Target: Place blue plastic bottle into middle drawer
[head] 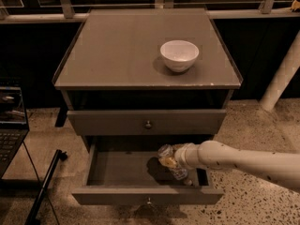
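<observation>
The middle drawer (117, 195) of the grey-brown cabinet (117, 55) is pulled out, so its flat floor can be seen from above, and its small round knob (149, 201) sits at the centre of its front. The gripper (177, 161) is above the right half of this drawer's inside, at the end of a pale arm (243, 161) that reaches in from the drawer's right side. The fingers are closed on the blue plastic bottle (168, 161), pinching it around its body. The bottle is tilted: its upper end points to the back left of the drawer and its lower end comes down toward the drawer's front right corner. I cannot tell if the lower end touches the drawer floor. A dark shadow lies on the floor just left of the bottle. Directly above the middle drawer is a similar drawer (108, 122), shut, with its own knob (148, 124). Higher still above the drawer, on the cabinet top and a little to the right, stands a white bowl (179, 55). To the far left of the drawer a laptop (10, 121) is partly in view.
</observation>
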`<state>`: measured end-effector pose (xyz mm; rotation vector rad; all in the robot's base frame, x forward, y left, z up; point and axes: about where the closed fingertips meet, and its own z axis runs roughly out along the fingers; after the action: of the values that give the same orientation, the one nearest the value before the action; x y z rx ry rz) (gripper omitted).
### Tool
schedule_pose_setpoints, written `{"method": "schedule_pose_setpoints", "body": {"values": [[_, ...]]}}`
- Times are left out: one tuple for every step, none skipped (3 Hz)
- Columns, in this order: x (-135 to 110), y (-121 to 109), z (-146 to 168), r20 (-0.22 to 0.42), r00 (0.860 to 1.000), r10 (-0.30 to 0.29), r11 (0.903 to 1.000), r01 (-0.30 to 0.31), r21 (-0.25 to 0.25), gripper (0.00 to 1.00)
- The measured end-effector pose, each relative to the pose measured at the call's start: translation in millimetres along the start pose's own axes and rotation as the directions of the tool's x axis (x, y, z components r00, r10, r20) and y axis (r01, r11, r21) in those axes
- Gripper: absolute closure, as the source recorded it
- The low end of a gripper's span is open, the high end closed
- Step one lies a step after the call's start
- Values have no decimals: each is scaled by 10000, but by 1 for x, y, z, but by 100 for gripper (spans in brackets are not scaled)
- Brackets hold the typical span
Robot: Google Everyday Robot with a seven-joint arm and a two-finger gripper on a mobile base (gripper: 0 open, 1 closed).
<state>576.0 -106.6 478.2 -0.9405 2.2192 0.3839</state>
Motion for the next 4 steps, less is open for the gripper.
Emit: {"method": "schedule_pose_setpoints", "body": {"values": [[2, -1, 2, -69, 10000, -25, 10000, 25, -6, 82], [2, -1, 2, -69, 10000, -25, 10000, 25, -6, 59], [2, -1, 2, -69, 10000, -25, 10000, 25, -7, 34], [2, -1, 2, -69, 10000, -25, 10000, 25, -8, 11]]}}
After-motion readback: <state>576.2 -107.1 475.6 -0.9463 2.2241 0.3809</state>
